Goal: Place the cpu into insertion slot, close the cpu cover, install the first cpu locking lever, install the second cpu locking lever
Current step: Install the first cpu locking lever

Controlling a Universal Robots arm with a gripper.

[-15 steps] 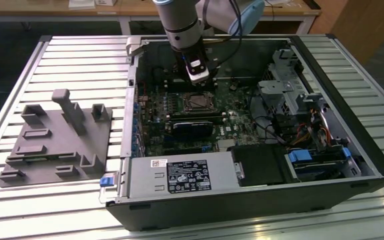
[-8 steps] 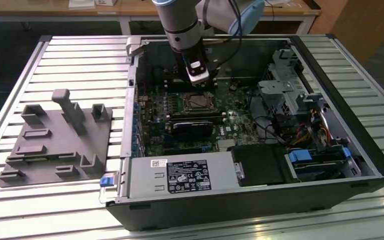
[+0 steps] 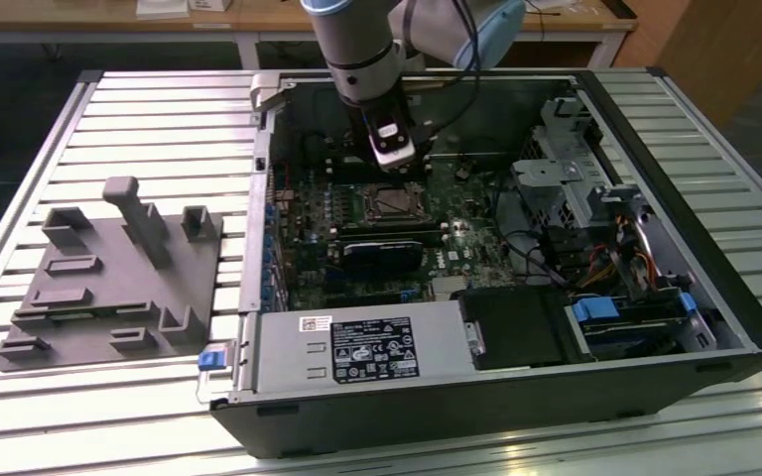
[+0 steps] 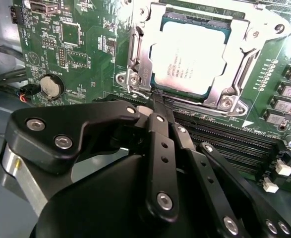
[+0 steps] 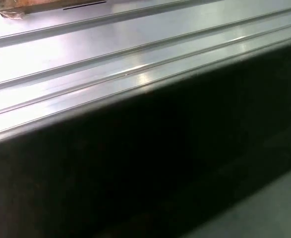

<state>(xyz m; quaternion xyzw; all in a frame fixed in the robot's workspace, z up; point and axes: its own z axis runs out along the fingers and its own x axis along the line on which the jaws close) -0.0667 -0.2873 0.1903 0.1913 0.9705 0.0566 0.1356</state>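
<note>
The cpu (image 4: 192,54), a pale silvery square chip, lies flat in the insertion slot (image 3: 388,203) on the green motherboard. The cpu cover (image 4: 244,54), a thin silver frame, lies down around the chip's edges. In the second wrist view my black gripper (image 4: 155,99) has its fingers (image 4: 160,148) drawn together, and their tips sit at the socket's metal edge nearest the memory slots. Nothing shows between the tips. In the exterior view the gripper (image 3: 399,164) hangs inside the open computer case, just behind the socket.
Long black memory slots (image 4: 234,144) run beside the socket, with a coin battery (image 4: 51,87) nearby. A drive cage (image 3: 579,178) and a power supply (image 3: 354,352) crowd the case. A grey fixture (image 3: 110,278) lies on the slatted table (image 5: 110,49). A dark case wall (image 5: 160,163) is close.
</note>
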